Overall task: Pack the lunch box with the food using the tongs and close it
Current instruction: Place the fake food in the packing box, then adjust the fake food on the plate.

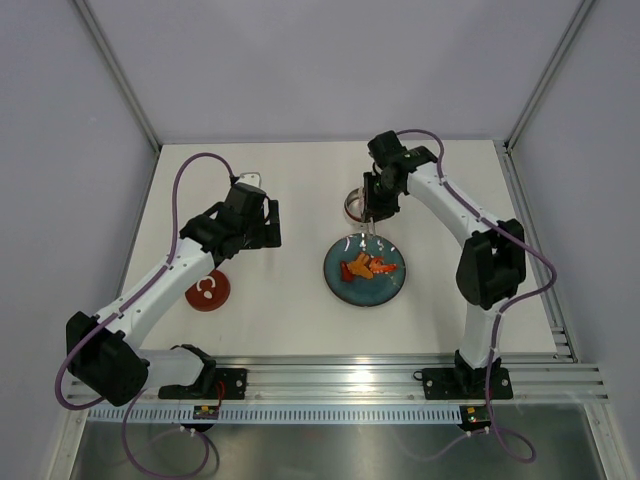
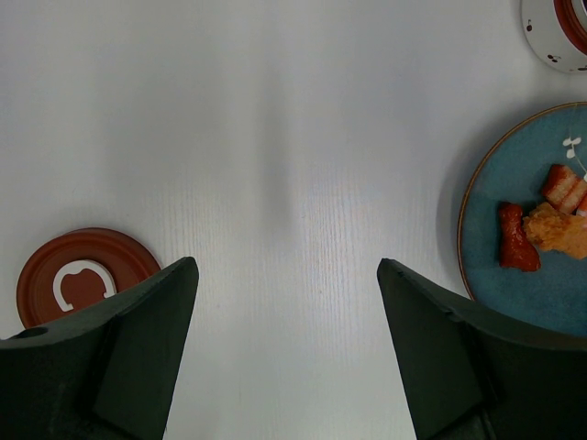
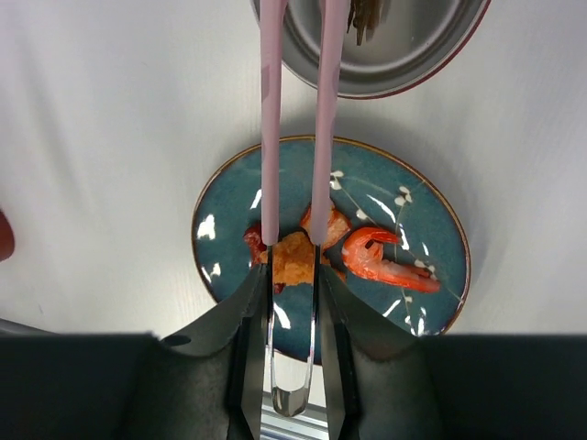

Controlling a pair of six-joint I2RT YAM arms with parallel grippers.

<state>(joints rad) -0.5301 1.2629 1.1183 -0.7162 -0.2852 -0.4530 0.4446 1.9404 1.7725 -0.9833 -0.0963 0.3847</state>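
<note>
Left arm: its jaws [image 2: 286, 275] are spread wide and hold nothing, above bare desk [image 1: 290, 180] between the lid and the plate.
Right arm: its jaws [image 3: 293, 275] are narrow, pinching the tongs [image 3: 271, 137] from both sides near their looped end.
Tongs: the two arms run close together and parallel, crossing above the plate [image 3: 431, 220] toward the lunch box; their tips run out of the wrist view, so I cannot tell whether they grip anything.
Food [image 3: 381, 261]: orange and red pieces lie in a cluster at the middle of the teal plate.
Lunch box [image 3: 404, 55]: open steel tin on the desk just beyond the plate's far rim, a small gap between them; something dark shows inside.
Lid [image 1: 208, 291]: red, white mark up, flat on the desk, well to the left of the plate, on the near side.
</note>
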